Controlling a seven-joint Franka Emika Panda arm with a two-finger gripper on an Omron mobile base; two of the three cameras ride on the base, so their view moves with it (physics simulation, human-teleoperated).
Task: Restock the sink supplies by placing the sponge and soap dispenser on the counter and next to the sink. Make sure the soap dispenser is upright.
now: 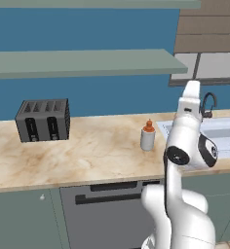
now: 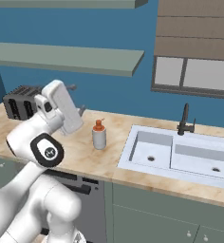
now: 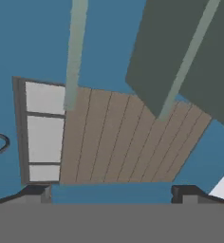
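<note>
The soap dispenser, a white bottle with an orange pump, stands upright on the beige marbled counter, a short way left of the sink. The sponge is out of view. My gripper is raised above the counter, left of the bottle and apart from it, tilted up toward the wall. It is open, with nothing between its fingertips. In the hand view the gripper faces the blue wall, the window and the shelves.
A dark grey toaster sits at the counter's left end. A black faucet stands behind the sink. Grey-green shelves hang above, a window is over the sink, and a dishwasher front is below the counter.
</note>
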